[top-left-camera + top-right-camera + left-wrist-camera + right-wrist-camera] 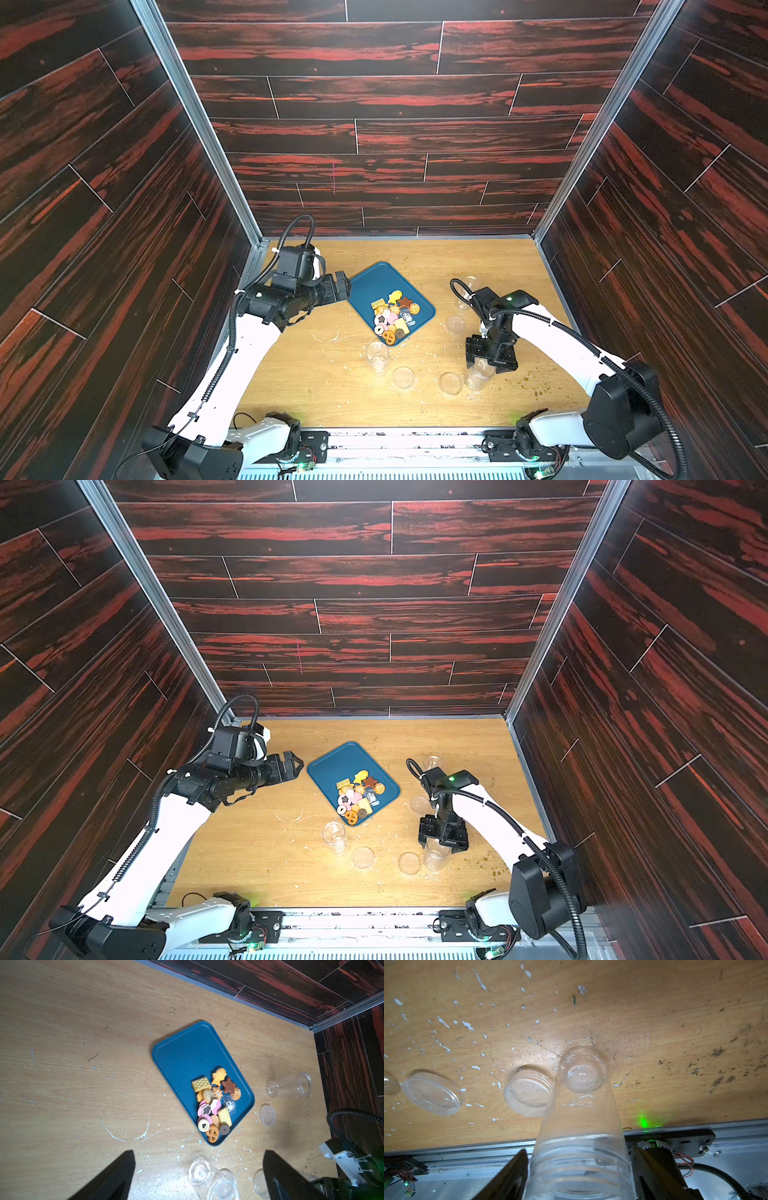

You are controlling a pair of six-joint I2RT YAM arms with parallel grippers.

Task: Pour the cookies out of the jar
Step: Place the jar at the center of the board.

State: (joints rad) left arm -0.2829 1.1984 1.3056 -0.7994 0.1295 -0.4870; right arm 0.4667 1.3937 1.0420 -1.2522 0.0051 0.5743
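The cookies (392, 316) (357, 796) lie in a heap on the near half of a blue tray (374, 278) (336, 762). In the left wrist view the cookies (216, 1105) cover one end of the tray (187, 1053). A clear empty jar (478, 376) (434, 856) (581, 1105) stands upright on the table at the front right. My right gripper (480, 365) (436, 845) (579, 1149) is open, its fingers on either side of the jar's threaded neck. My left gripper (343, 286) (293, 766) (200, 1152) hangs wide open and empty beside the tray's left edge.
Another empty clear jar (377, 355) (212, 1180) stands in front of the tray. Clear lids (403, 376) (451, 382) (456, 324) lie around it. A third jar (288, 1086) stands upright at the back right. A small clear packet (229, 1105) sits among the cookies.
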